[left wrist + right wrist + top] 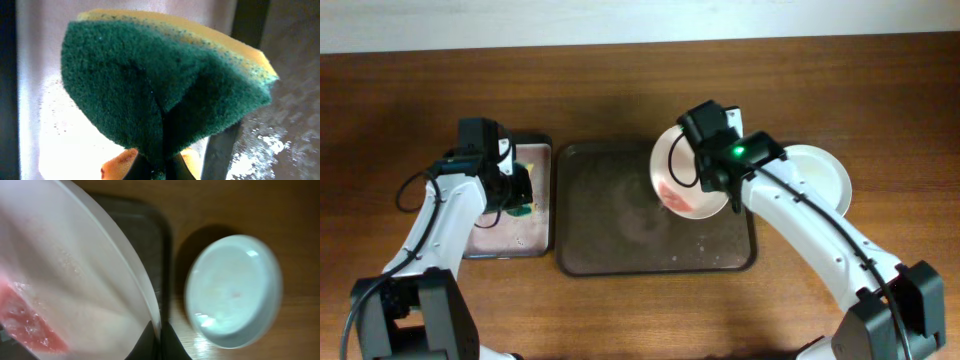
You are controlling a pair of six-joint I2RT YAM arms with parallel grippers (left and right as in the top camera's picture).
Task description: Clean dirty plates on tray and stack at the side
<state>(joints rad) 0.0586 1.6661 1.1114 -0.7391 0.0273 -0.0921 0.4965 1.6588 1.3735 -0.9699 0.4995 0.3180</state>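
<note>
My right gripper (pixel 728 196) is shut on the rim of a pinkish-white plate (pixel 682 178) smeared with red sauce, holding it tilted over the right end of the dark brown tray (pixel 610 230). In the right wrist view the plate (pixel 75 285) fills the left and my fingers (pixel 159 339) pinch its edge. A white plate (pixel 820 172) sits on the table to the right of the tray; in the right wrist view (pixel 234 290) it looks clean. My left gripper (pixel 516 196) is shut on a green and yellow sponge (pixel 165 80) over the small tray. The white plate is in view.
A smaller black tray with a pinkish inside (pixel 510 235) lies left of the brown tray, under my left gripper. The brown tray's floor is wet and smeared. The wooden table (pixel 620 300) runs on all sides.
</note>
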